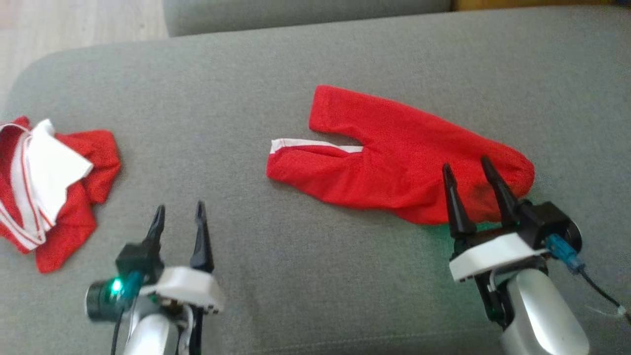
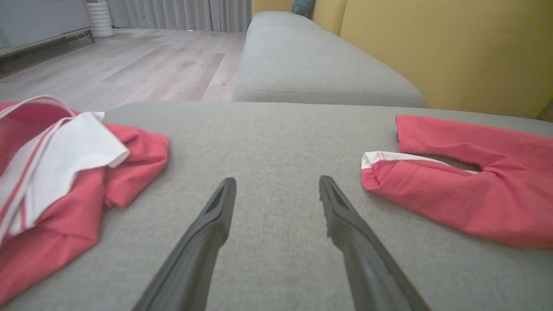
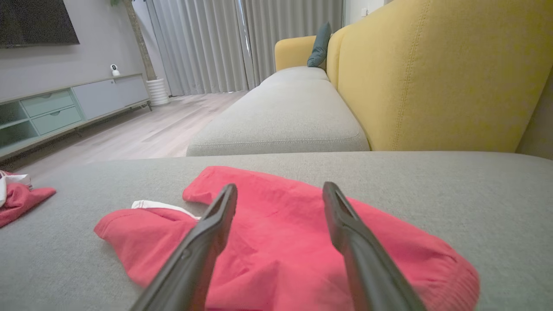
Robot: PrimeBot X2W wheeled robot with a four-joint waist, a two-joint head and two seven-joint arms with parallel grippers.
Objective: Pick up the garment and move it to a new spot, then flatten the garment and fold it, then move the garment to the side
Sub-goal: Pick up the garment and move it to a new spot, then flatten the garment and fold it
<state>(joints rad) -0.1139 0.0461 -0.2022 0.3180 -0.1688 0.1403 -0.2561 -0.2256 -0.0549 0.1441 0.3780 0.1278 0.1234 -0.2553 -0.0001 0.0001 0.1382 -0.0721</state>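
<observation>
A grey fabric sofa cushion (image 1: pixel 222 88) carries red shorts (image 1: pixel 394 162) lying flat toward its right, and a crumpled red-and-white garment (image 1: pixel 54 192) well apart at its left edge.

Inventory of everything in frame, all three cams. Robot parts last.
red shorts: 1, red with white trim, spread on near cushion, right of centre
crumpled garment: 1, red and white, near cushion's left edge
near cushion: 1, grey, under both garments
far cushion: 1, grey, beyond near cushion
sofa back: 1, yellow, along the cushions
pillow: 1, teal, far end of sofa
floor: pale wood, beside sofa
curtains: grey, far wall
cabinet: 1, pale grey-green, along wall
left gripper: 1, dark fingers, open, above bare cushion between garments
right gripper: 1, dark fingers, open, over shorts' right end
</observation>
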